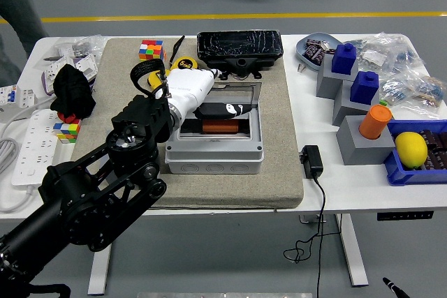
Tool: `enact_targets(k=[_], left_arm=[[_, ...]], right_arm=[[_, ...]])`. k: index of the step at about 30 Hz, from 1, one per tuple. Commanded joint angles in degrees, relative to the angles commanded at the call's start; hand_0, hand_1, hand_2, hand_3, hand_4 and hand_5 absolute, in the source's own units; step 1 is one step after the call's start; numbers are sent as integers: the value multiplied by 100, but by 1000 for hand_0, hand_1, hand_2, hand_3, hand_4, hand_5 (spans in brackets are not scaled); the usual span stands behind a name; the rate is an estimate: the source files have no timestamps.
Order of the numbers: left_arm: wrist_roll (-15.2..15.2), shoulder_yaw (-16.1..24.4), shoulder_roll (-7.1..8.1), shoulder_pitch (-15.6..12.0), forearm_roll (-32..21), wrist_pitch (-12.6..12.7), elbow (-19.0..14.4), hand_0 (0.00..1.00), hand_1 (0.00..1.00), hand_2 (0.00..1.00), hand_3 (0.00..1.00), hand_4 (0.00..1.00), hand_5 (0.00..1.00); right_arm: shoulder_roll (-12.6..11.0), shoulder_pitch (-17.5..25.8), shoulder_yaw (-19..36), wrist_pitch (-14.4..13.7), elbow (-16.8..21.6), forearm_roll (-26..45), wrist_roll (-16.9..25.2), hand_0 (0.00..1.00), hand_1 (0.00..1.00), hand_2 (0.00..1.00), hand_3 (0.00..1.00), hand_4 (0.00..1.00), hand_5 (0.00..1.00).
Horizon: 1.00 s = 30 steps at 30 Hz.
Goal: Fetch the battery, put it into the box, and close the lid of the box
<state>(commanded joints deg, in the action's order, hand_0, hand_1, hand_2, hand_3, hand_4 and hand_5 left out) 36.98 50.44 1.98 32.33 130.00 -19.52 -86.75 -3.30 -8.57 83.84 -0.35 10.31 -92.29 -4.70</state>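
Orange battery (223, 127) sits inside the grey box (215, 146), centre of the grey mat (279, 144), so fetch and place look done. Step in hand, I judge: closing the lid (230, 106). The clear hinged lid stands open at the box's 12 o'clock edge. Left hand (209, 102), white with dark fingers (227, 109), is over the box's opening, in front of the raised lid, fingers stretched toward 3 o'clock, grasping nothing. Next move calls for pushing the lid down toward 6 o'clock until it seats on the box rim; whether it latches can't be judged. Right arm not visible.

Counts: one battery, one box, one lid. At 12 o'clock of the box, one black tray (239, 45). At 3 o'clock on the counter (321, 193), two blue blocks (364, 87), one orange cylinder (375, 121), one lemon (411, 149), one black adapter (311, 161). At 9 to 11 o'clock, two colour cubes (151, 49).
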Motion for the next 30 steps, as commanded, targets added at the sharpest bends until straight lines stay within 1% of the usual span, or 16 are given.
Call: enact_targets(k=[5, 6, 10, 21, 30], left_arm=[[0, -65, 9, 3, 0, -85, -119, 657, 789, 792, 851, 998, 998], [0, -76, 12, 5, -2, -106, -146, 636, 778, 788, 850, 998, 998], [0, -122, 21, 4, -54, -174, -208, 636, 778, 788, 850, 998, 998], [0, -345, 42, -83, -339, -461, -335, 629, 767, 781, 847, 998, 998], [0, -392, 57, -160, -446, -536, -400, 604, 757, 773, 841, 998, 998]], right_arm=[[4, 2, 10, 1, 0, -9, -3, 787, 710, 714, 764, 998, 972], [1, -2, 6, 1, 0, -5, -1, 788, 710, 714, 764, 998, 972], [-7, -10, 19, -1, 0, -17, -2, 788, 710, 714, 764, 998, 972], [-5, -5, 32, -3, 0, -22, -6, 786, 710, 715, 765, 998, 972], [-3, 1, 34, -8, 0, -22, -9, 787, 709, 715, 764, 998, 972]])
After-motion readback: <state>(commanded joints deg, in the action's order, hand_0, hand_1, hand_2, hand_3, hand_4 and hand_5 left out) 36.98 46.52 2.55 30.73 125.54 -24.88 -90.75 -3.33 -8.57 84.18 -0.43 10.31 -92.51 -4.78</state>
